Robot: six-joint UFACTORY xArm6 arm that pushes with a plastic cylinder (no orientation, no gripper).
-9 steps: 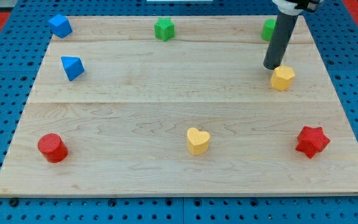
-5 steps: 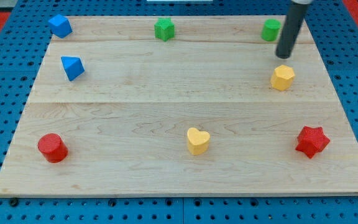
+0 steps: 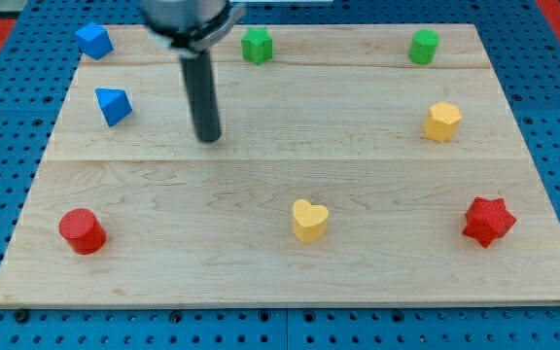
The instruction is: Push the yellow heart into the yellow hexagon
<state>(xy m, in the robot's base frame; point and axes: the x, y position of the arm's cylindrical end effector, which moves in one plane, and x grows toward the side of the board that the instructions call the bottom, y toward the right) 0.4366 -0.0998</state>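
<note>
The yellow heart (image 3: pixel 309 221) lies near the view's bottom centre of the wooden board (image 3: pixel 290 282). The yellow hexagon (image 3: pixel 441 122) sits at the view's right, well above and to the right of the heart. My tip (image 3: pixel 207 138) stands on the board at the upper left of centre, above and to the left of the heart and far left of the hexagon. It touches no block.
A blue block (image 3: pixel 93 40) and a blue pyramid-like block (image 3: pixel 113 105) are at the top left. Two green blocks (image 3: pixel 257 45) (image 3: pixel 423 46) sit along the top edge. A red cylinder (image 3: pixel 82 230) is at bottom left, a red star (image 3: pixel 487 221) at bottom right.
My tip has swept from beside the yellow hexagon at the view's upper right across to the upper left of centre. No block has moved.
</note>
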